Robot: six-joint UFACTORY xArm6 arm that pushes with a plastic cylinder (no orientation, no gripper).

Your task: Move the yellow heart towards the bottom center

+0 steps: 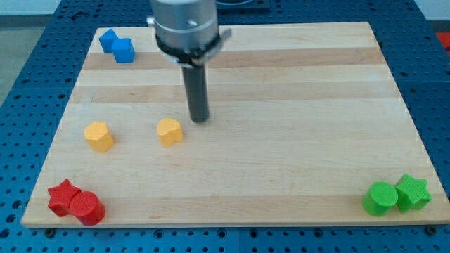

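The yellow heart (169, 131) lies on the wooden board (281, 161), left of centre. My tip (200, 119) touches the board just to the upper right of the heart, a small gap away from it. A second yellow block, a hexagon (99, 135), lies further left at about the same height in the view.
Two blue blocks (116, 46) sit touching at the view's top left. A red star (63, 196) and a red cylinder (88, 208) sit together at the bottom left. A green cylinder (380, 199) and a green star (413, 192) sit together at the bottom right.
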